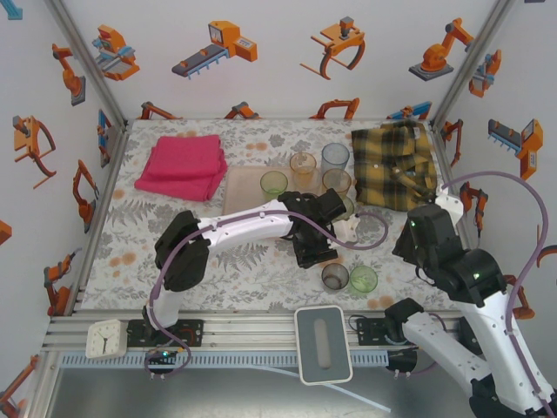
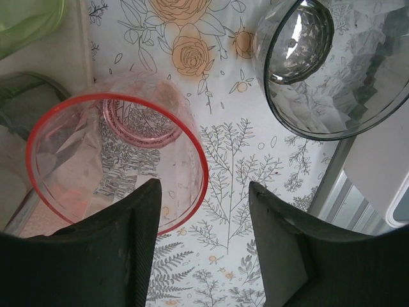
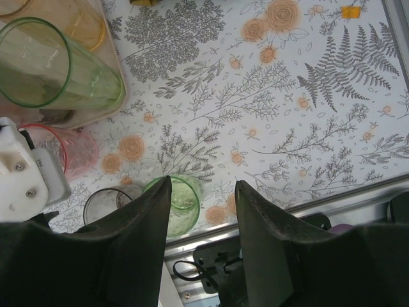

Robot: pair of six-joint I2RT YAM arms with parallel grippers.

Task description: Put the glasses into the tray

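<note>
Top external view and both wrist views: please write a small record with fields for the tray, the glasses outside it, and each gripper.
tray: pale pink, several glasses upright on it
near edge: grey glass and green glass, upright on the table
left gripper: open, astride the rim of the pink glass
right gripper: open, holding nothing
</note>
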